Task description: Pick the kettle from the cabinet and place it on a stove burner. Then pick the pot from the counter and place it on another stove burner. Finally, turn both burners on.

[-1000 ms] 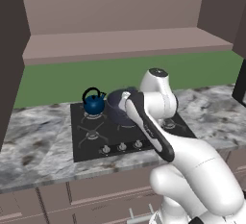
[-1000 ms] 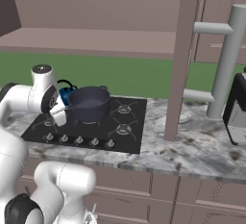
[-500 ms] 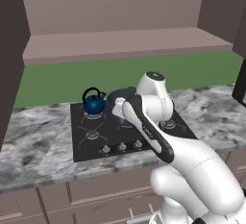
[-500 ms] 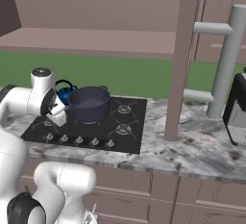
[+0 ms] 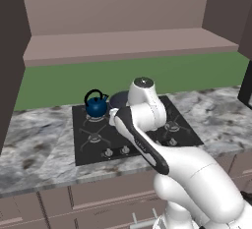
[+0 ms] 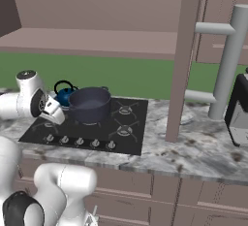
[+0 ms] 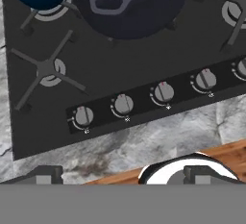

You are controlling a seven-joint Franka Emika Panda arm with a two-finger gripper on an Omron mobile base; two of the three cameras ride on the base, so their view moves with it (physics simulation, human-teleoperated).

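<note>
**Both vessels on the hob — knobs next**

Kettle [image 5: 96, 106] sits on the back-left burner, pot [image 6: 89, 104] on the burner just beside it, so you're at the last step: burners on. Gripper [image 6: 52, 114] hangs above the cooktop's [image 7: 120, 64] front edge, fingers spread fully, nothing held. In the hand view the knob row [image 7: 161, 93] runs slanted across the middle, w/ marble counter [image 7: 144, 146] below it. My call: work out which knobs feed those two burners before you commit. The tiny marks under each knob are too small to read. Come down square on one knob, straddle it, close, then rotate. Don't clip the pot wall. No brands or legible text anywhere.
</note>
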